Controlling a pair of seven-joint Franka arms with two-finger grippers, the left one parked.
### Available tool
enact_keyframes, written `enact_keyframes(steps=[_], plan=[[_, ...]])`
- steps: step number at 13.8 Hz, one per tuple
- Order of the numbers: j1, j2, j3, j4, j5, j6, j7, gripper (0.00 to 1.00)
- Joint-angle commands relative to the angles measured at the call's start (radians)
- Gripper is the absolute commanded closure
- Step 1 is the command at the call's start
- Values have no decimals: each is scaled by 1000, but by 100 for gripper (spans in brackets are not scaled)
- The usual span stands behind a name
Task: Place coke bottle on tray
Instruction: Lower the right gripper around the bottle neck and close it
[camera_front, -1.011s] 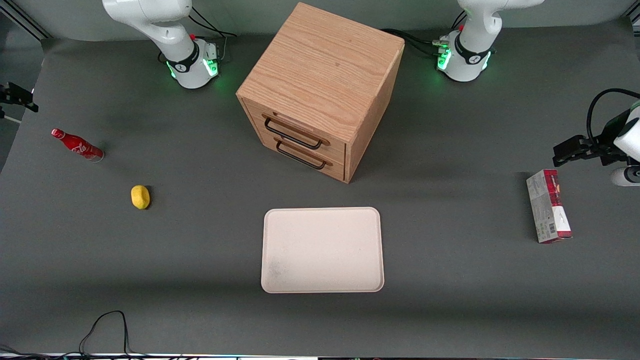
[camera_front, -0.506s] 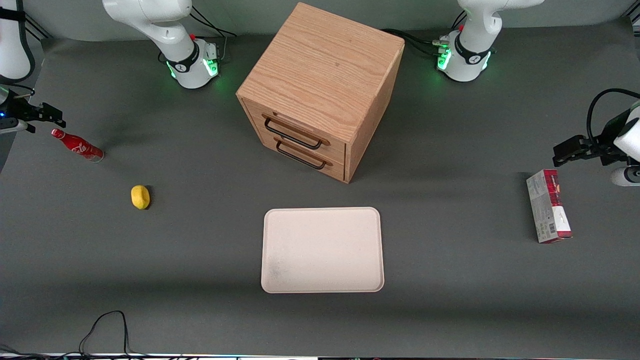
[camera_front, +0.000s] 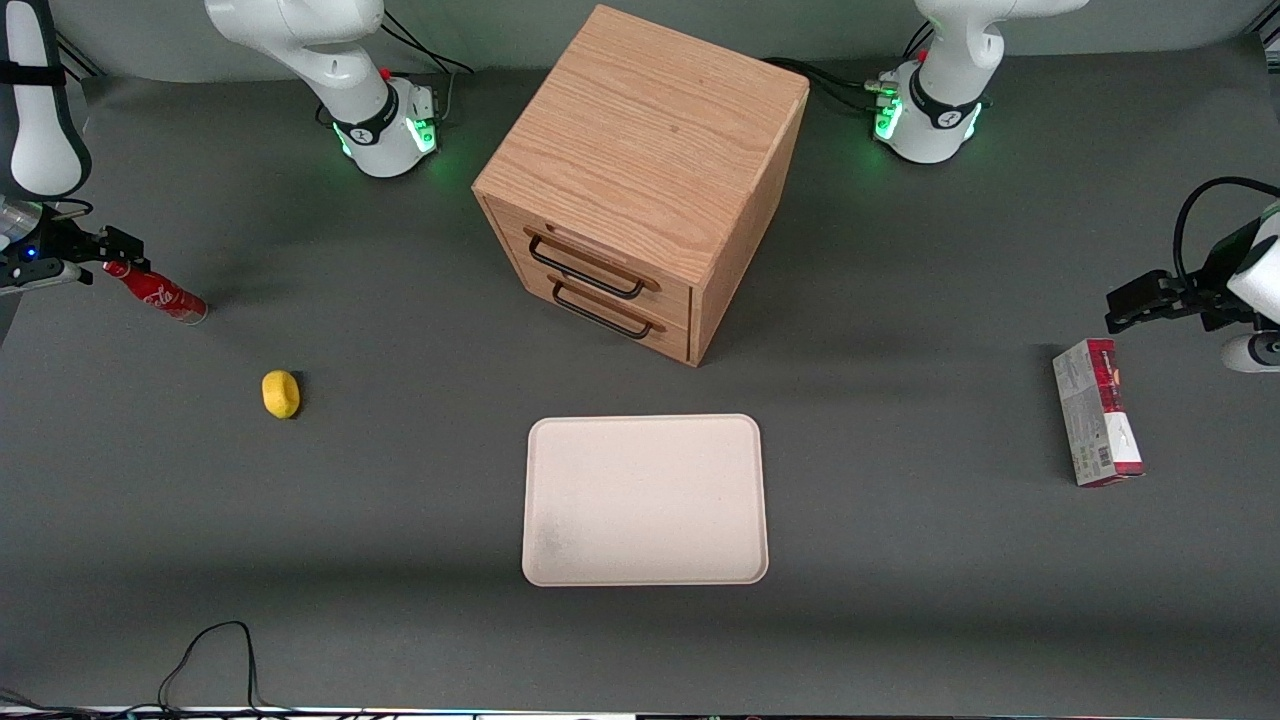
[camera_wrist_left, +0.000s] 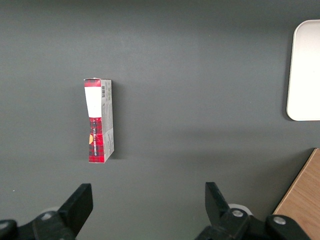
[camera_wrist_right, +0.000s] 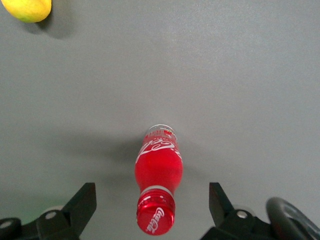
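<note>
Red against the dark grey table (camera_front: 400, 520), the coke bottle (camera_front: 160, 295) stands upright toward the working arm's end, its cap pointing at the right arm's gripper (camera_front: 118, 250), which hangs just above that cap. In the right wrist view the gripper (camera_wrist_right: 152, 202) has its two black fingers (camera_wrist_right: 82, 205) spread wide apart, one to each side of the bottle (camera_wrist_right: 158, 167), touching nothing; the white script on the bottle and on its red cap reads clearly. A yellow lemon (camera_front: 281, 393) sits near the bottle, nearer to the front camera. The cream-white tray (camera_front: 645, 500) lies flat and bare at mid-table, well apart from the bottle, in front of the wooden two-drawer cabinet (camera_front: 640, 170) with its black handles. A red-and-grey carton (camera_front: 1097, 412) lies toward the parked arm's end of the table.
</note>
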Motion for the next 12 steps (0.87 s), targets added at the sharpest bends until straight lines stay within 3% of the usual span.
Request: enact_keyframes(steps=[1, 5, 6, 9, 10, 12], plan=[[4, -3, -16, 12, 26, -3, -54, 0], [-3, -9, -18, 10, 26, -6, -73, 0], [-4, -9, -19, 10, 26, -14, -73, 6], [-3, -11, -24, 10, 26, -28, -73, 53], [-3, -11, -24, 10, 26, -29, -73, 64], [-3, -12, -24, 10, 26, -42, -73, 71]])
